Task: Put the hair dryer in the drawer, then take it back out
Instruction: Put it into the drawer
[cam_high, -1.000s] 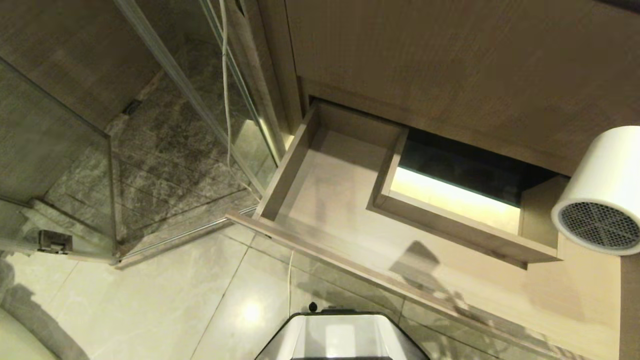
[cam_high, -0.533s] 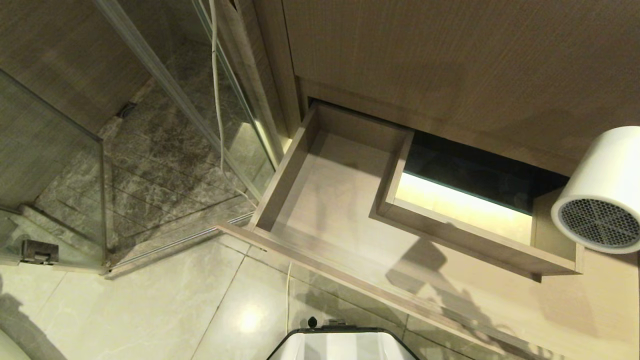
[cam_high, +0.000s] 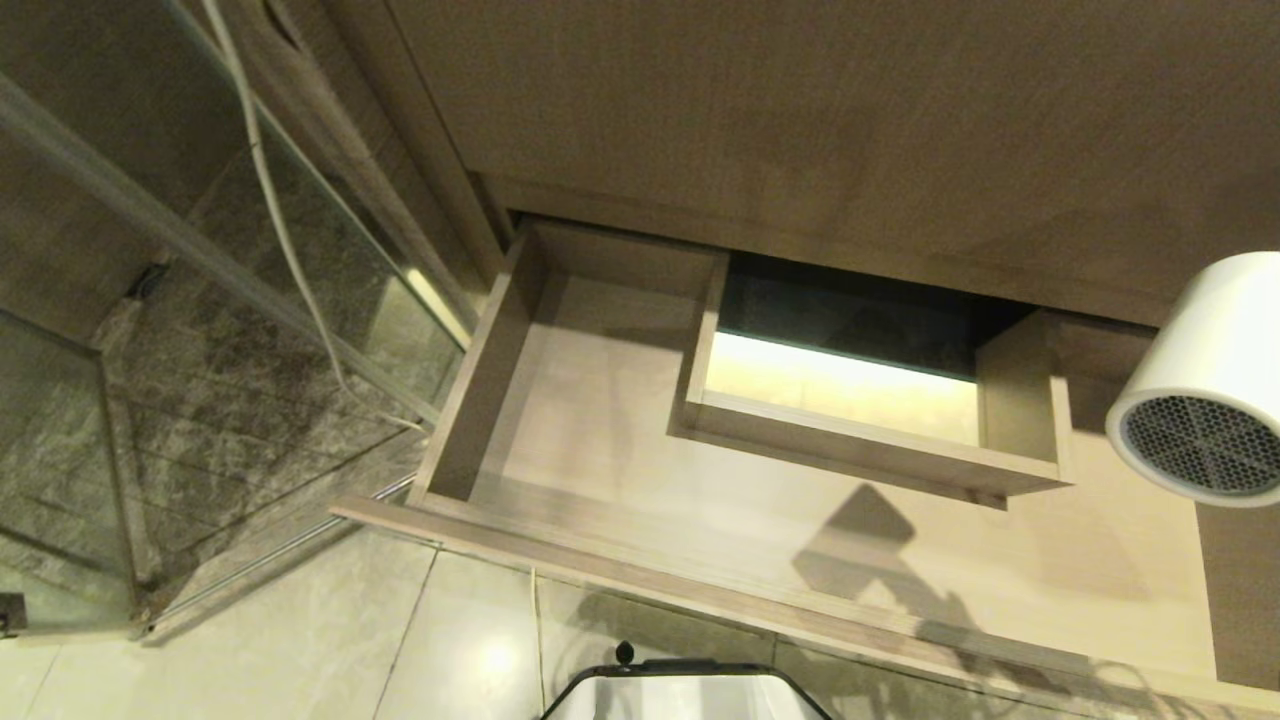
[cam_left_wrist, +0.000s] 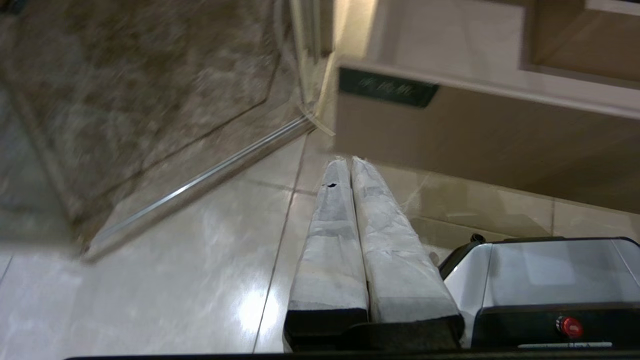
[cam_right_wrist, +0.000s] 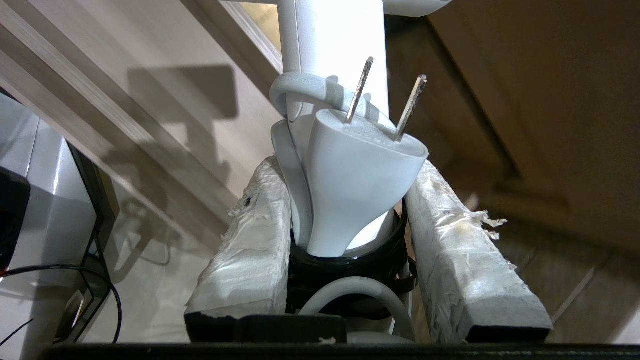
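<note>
The white hair dryer (cam_high: 1200, 380) hangs at the right edge of the head view, its round grilled end facing me, above the right end of the drawer (cam_high: 600, 420). That light wood drawer is pulled out and nothing lies in it; a boxed cut-out (cam_high: 850, 450) sits in its middle. In the right wrist view my right gripper (cam_right_wrist: 345, 170) is shut on the hair dryer's handle (cam_right_wrist: 330, 35), with the bundled cord and the plug (cam_right_wrist: 360, 170) between its padded fingers. My left gripper (cam_left_wrist: 345, 162) is parked low over the floor tiles, fingers pressed together and empty.
A tall wood panel (cam_high: 800, 120) rises above the drawer. A glass shower door (cam_high: 330, 280) with a hanging white cable (cam_high: 280, 230) stands to the left. My own base (cam_high: 680, 695) sits just before the drawer front (cam_left_wrist: 475, 135) on the glossy tiled floor (cam_high: 250, 640).
The whole head view has shifted: drawer and shower door slid left and more of the drawer's right end shows. The hair dryer keeps its place in the picture, still gripped.
</note>
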